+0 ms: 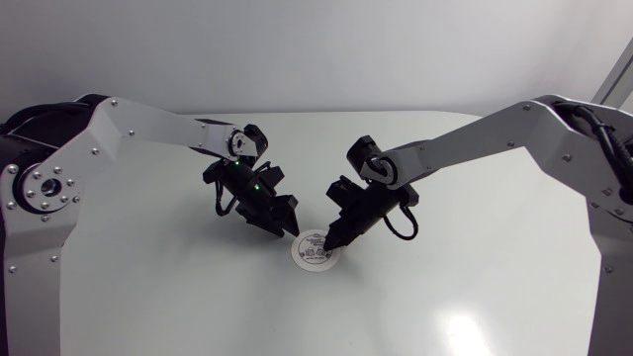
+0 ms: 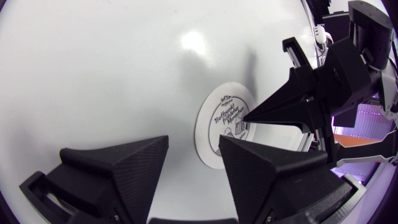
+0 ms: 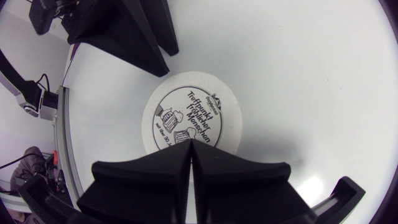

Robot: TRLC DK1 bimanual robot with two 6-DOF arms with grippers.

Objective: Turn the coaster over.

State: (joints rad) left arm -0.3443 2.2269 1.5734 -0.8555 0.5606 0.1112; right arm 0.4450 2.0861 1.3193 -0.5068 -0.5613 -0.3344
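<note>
Coaster point(image 3: 186, 112) under right claw point(image 3: 191, 144) closed tips, left claw point(image 2: 193, 144) beside

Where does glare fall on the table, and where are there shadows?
Head view: a bright glare patch on the table, lower right. Left wrist view: a glare spot beyond the coaster, with a faint grey shadow near it. Right wrist view: the coaster is evenly lit.

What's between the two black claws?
The round coaster, flat on the table. The right wrist view shows it between the right gripper and the left gripper.
</note>
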